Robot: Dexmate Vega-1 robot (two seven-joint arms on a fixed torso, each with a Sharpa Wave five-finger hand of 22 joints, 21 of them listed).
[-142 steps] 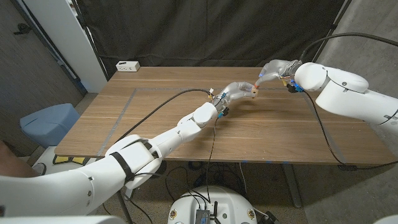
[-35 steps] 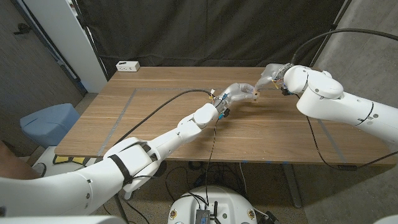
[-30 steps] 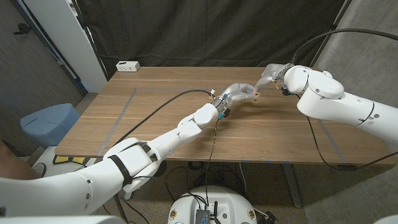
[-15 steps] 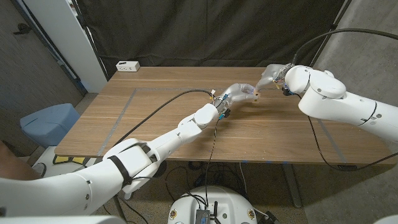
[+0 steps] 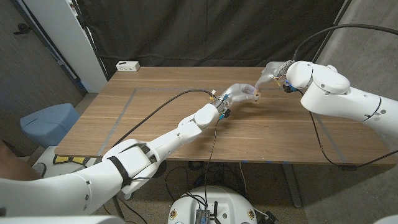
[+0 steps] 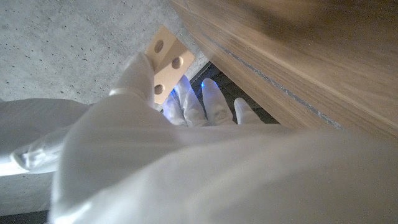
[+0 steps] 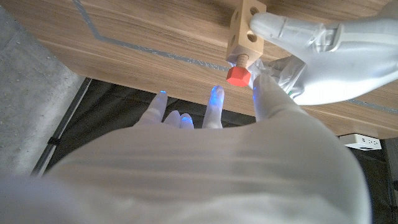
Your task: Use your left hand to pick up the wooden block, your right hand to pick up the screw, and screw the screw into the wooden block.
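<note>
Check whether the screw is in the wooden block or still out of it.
In. In the right wrist view the red-headed screw stands in the end of the wooden block held by the left hand; depth cannot be told.

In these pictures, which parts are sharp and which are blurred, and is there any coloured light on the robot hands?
Left wrist view: the pale wooden block with round holes is fairly sharp, while the white left robot hand close to the lens is soft, with a blue glow on its fingertips. Right wrist view: the red-headed screw is clear; the right robot hand is blurred.

Pale tan wooden block (image 7: 245,29), red-headed screw (image 7: 237,76), white fingers (image 7: 272,26).
</note>
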